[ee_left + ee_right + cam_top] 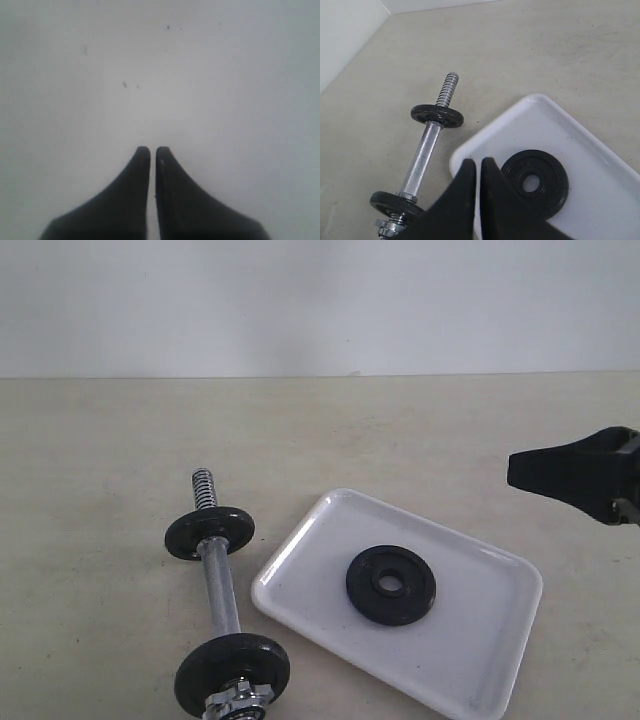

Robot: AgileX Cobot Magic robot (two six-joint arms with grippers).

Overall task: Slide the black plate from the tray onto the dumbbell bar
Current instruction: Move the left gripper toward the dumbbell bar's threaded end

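One pale table point(110, 460) carried everything. The tray point(470, 635) sat just right of the dumbbell bar point(218, 585). Bar lay flat, long axis near-to-far, bare threaded end pointing at the back wall, star nut end nearest the camera. Black plate point(420, 592) lay flat mid-tray, clear of the bar. Right gripper point(478, 161) and left gripper point(153, 150): fingers nearly touching, gripping nothing.

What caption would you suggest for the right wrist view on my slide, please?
Shut right claw looking down on the black plate in the white tray, dumbbell bar lying beside the tray.
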